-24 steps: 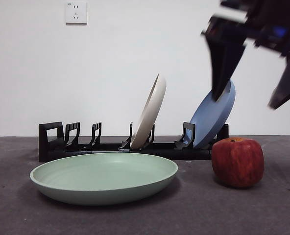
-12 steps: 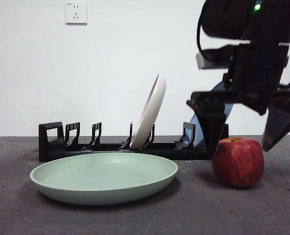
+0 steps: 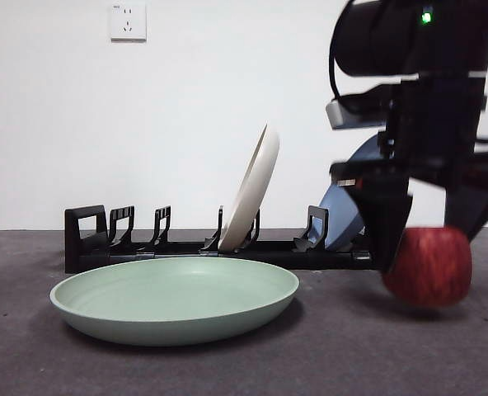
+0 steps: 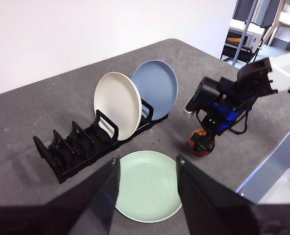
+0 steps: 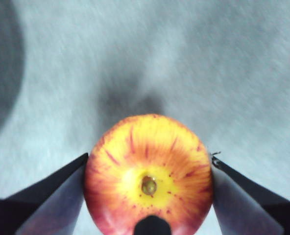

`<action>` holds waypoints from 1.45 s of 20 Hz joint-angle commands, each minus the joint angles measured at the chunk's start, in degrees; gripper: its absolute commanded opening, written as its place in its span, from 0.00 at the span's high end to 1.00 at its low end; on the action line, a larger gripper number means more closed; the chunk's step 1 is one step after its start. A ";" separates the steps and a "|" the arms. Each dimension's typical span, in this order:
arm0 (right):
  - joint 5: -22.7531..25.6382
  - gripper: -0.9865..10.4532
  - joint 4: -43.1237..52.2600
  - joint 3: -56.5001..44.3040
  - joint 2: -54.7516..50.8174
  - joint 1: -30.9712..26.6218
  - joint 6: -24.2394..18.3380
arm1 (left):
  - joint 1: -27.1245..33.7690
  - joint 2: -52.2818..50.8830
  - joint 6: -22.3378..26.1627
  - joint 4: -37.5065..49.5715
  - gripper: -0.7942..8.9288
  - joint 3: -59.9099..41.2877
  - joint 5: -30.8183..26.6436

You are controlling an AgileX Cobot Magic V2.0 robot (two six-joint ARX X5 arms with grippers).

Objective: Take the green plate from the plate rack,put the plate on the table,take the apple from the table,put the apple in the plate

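Note:
The green plate lies flat on the table in front of the plate rack. My right gripper comes down from the top right and is shut on the apple, one jaw on each side, holding it just off the table to the right of the plate. The right wrist view shows the apple stem up between the jaws of the right gripper. My left gripper is open and empty, high above the green plate, the rack and the apple.
A cream-white plate and a blue plate stand tilted in the rack, the blue one right behind the right arm. The table's edge runs close beyond the apple.
The right gripper came down from the top right, closed around the apple, and now has it raised slightly and shifted right. The plates and rack have not moved.

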 commanded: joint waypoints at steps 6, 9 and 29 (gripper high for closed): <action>-19.17 0.92 -7.98 21.94 0.07 0.26 -6.45 | -0.07 -0.33 -0.33 0.11 0.72 -0.22 -0.59; -22.03 0.92 -4.79 25.16 0.07 3.34 -6.43 | -0.07 -0.33 -0.35 0.11 0.72 -0.22 -0.59; -15.37 0.92 1.25 25.27 17.99 15.47 -5.99 | -0.07 -0.33 -0.76 0.15 0.72 -0.22 -0.59</action>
